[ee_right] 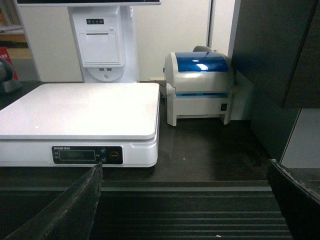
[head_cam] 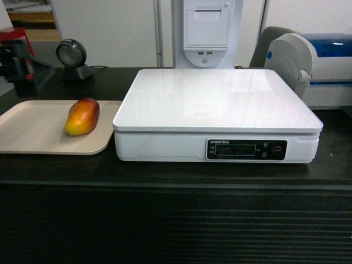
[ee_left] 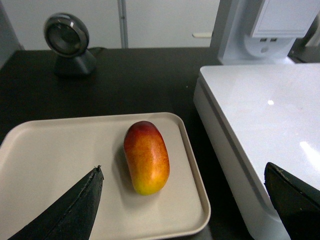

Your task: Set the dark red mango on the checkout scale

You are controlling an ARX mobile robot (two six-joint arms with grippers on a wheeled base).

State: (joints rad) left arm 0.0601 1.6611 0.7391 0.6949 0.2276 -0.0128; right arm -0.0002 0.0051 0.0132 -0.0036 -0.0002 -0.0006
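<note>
The dark red mango (head_cam: 82,116) lies on its side on a thin beige tray (head_cam: 33,129), left of the scale (head_cam: 217,104) on the dark checkout counter (head_cam: 176,220). In the left wrist view the mango (ee_left: 146,157) has its yellow end toward the camera. My left gripper (ee_left: 182,166) hovers open above the tray's near right corner, short of the fruit. One finger (ee_left: 75,210) is over the tray and the other (ee_left: 295,200) over the scale's edge (ee_left: 235,165). My right gripper (ee_right: 185,163) is open and empty before the ribbed counter front, right of the scale (ee_right: 80,110). Only my left gripper shows in the head view.
A round barcode scanner (head_cam: 72,59) stands behind the tray. A white printer with a blue lid (ee_right: 200,87) sits right of the scale, and a white terminal stand (head_cam: 206,33) rises behind it. The dark object (head_cam: 16,66) at the far left of the head view is my left gripper.
</note>
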